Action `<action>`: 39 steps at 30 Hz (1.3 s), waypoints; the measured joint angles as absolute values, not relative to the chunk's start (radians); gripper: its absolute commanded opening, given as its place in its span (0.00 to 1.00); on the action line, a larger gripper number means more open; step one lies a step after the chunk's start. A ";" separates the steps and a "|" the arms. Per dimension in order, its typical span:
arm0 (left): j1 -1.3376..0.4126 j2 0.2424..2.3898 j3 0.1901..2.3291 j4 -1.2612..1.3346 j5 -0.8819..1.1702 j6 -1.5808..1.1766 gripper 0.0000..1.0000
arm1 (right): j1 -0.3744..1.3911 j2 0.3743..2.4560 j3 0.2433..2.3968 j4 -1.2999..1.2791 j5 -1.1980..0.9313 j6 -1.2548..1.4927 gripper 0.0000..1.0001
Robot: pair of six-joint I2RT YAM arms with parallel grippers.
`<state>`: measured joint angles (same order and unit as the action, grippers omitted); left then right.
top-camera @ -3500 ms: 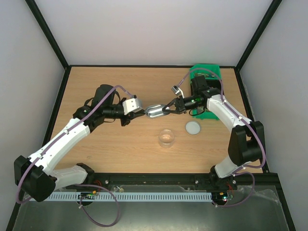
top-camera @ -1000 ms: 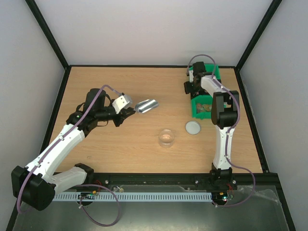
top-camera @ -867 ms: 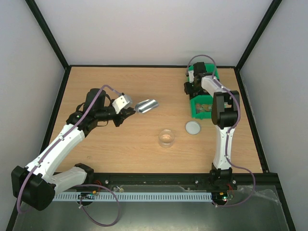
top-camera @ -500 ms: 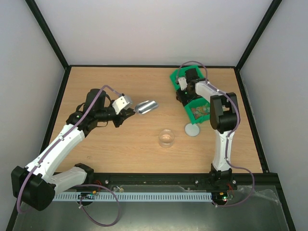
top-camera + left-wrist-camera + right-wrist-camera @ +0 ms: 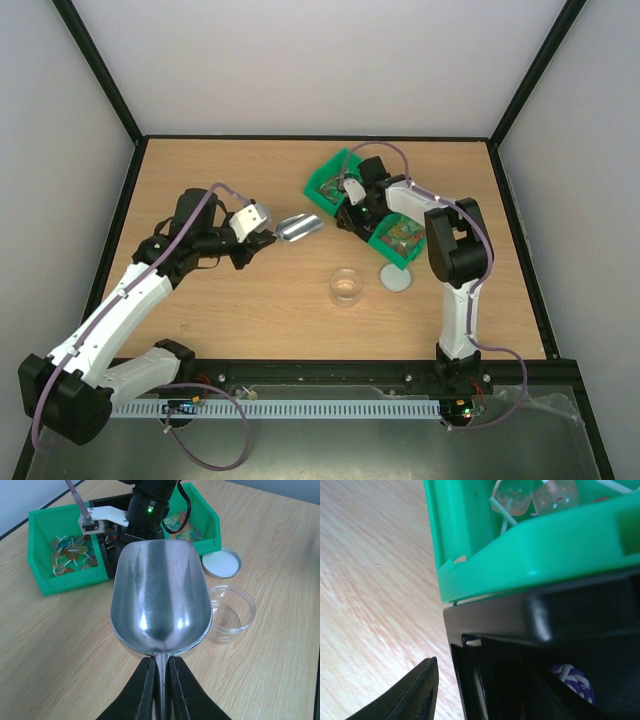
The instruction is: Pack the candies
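Left gripper (image 5: pixel 160 662): clenched on the thin handle of the metal scoop (image 5: pixel 160 600), one dark finger on each side of it
Metal scoop: held out over the table (image 5: pixel 55 650), bowl facing up, mouth turned toward the green bins (image 5: pixel 75 580)
Right gripper (image 5: pixel 350 208): down at the black compartment (image 5: pixel 105 502) that sits between the two green bins; in the right wrist view one finger (image 5: pixel 417 692) stands outside the black wall with a sliver of table between them, and the other finger is hidden, so whether the wall is clamped cannot be told
Candies (image 5: pixel 67 555): small mixed-colour sweets, several on thin white sticks, lying loose in both green bins, one lot on each side of the black compartment
Green bins: on the table, set askew to its edges, flanking the black compartment
Clear jar (image 5: pixel 231 612): upright on the table, mouth up, near the scoop's rim but apart from it
Lid (image 5: pixel 222 563): round, white, flat on the table between the clear jar and the nearer green bin, just beside that bin's corner
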<state>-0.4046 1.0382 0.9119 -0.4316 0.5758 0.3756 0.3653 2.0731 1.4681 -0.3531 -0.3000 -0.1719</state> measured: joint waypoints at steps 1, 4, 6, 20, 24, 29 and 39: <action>-0.405 1.034 0.910 -0.438 0.570 0.378 0.02 | 0.374 2.072 1.463 -0.350 -0.314 -0.154 0.48; -0.405 1.021 0.903 -0.444 0.559 0.382 0.02 | 0.396 2.068 1.451 -0.345 -0.341 -0.118 0.49; -0.404 1.014 0.902 -0.453 0.551 0.385 0.02 | 0.419 2.066 1.444 -0.341 -0.363 -0.087 0.49; -0.348 1.015 0.902 -0.510 0.516 0.381 0.02 | 0.518 2.067 1.444 -0.272 -0.490 0.118 0.60; -0.329 1.031 0.903 -0.526 0.516 0.372 0.02 | 0.521 2.085 1.506 -0.279 -0.508 0.144 0.62; -0.293 1.061 0.925 -0.575 0.514 0.367 0.02 | 0.521 2.091 1.585 -0.295 -0.546 0.138 0.65; -0.268 1.103 0.982 -0.620 0.503 0.368 0.02 | 0.416 1.958 1.655 -0.446 -0.573 -0.030 0.75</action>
